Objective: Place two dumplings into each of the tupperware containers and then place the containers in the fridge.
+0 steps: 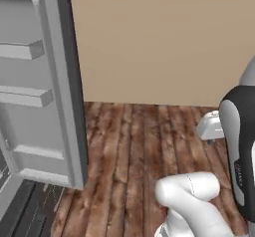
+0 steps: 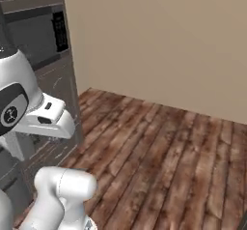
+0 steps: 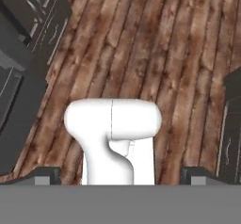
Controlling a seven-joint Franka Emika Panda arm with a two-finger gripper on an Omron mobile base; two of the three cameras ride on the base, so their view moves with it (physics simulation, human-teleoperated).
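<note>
The fridge's grey door (image 1: 40, 91) stands open at the left of the left base view, its pale inner shelves facing me. My gripper (image 3: 121, 173) is open in the hand view, its dark fingertips (image 3: 47, 175) far apart at the bottom corners with nothing held between them. It points down at the wooden floor (image 3: 141, 44). The dumplings and the tupperware containers are out of view.
A plain beige wall (image 1: 164, 42) closes the space ahead, with brown plank floor (image 2: 169, 166) in front of it. Dark cabinet fronts (image 3: 28, 39) lie on the left of the hand view and another dark front (image 3: 233, 133) on its right. A dark built-in appliance (image 2: 43, 35) sits far left.
</note>
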